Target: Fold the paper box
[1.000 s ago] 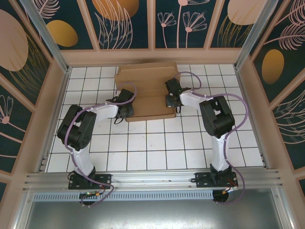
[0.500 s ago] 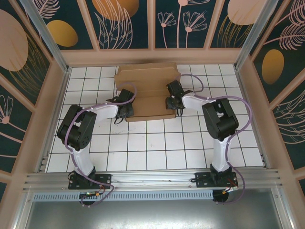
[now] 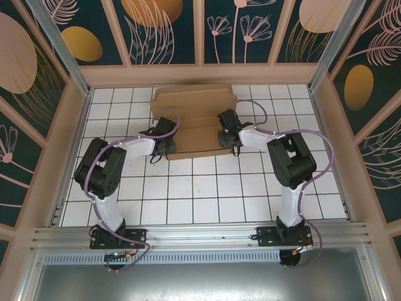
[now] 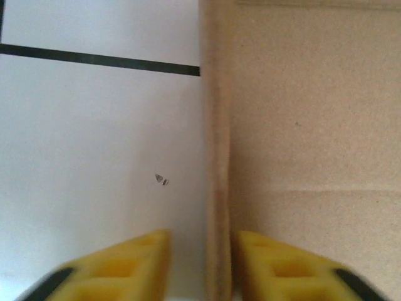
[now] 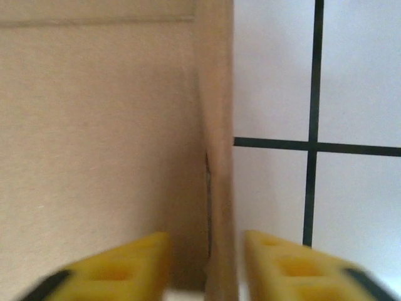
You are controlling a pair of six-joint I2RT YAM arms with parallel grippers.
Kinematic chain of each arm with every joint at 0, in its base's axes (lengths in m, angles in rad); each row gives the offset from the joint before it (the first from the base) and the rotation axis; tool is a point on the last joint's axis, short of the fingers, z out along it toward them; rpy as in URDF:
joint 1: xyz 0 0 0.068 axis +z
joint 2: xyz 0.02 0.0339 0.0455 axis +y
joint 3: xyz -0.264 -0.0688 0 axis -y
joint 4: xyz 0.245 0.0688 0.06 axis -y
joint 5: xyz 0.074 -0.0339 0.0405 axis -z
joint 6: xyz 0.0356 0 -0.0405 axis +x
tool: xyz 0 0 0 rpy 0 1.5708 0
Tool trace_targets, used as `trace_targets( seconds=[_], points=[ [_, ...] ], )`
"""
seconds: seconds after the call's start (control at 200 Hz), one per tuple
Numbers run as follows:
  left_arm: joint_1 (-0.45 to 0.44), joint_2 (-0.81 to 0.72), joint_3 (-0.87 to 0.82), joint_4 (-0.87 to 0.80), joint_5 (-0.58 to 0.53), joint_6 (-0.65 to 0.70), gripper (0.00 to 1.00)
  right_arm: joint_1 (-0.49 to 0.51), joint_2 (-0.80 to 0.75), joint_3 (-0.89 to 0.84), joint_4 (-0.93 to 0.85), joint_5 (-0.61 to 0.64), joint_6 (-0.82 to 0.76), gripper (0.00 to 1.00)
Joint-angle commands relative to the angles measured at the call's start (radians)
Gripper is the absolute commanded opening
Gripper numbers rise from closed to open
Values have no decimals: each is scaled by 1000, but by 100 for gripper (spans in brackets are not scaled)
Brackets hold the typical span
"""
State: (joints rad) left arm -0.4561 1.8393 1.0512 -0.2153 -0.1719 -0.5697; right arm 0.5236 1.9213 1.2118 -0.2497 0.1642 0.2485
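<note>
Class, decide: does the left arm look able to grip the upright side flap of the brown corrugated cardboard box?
Probably yes: the left gripper stands open, its fingers straddling the cardboard flap, nothing between.

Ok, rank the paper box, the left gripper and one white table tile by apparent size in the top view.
1. paper box, clearly largest.
2. left gripper and white tile: about alike; the gripper sits nearer the camera, so unranked.

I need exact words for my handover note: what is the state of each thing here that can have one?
paper box: partly folded, side walls upright.
left gripper: open, astride the left wall.
right gripper: open, astride the right wall.
</note>
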Motion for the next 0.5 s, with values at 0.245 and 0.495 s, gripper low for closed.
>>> trace_targets(
  seconds=[0.245, 0.495],
  points=[
    [3, -171, -29, 58, -38, 97, 98, -51, -278, -165, 295, -117, -106, 78],
    [5, -311, -49, 129, -95, 168, 99, -107, -329, -105, 256, -171, -258, 79]
  ],
)
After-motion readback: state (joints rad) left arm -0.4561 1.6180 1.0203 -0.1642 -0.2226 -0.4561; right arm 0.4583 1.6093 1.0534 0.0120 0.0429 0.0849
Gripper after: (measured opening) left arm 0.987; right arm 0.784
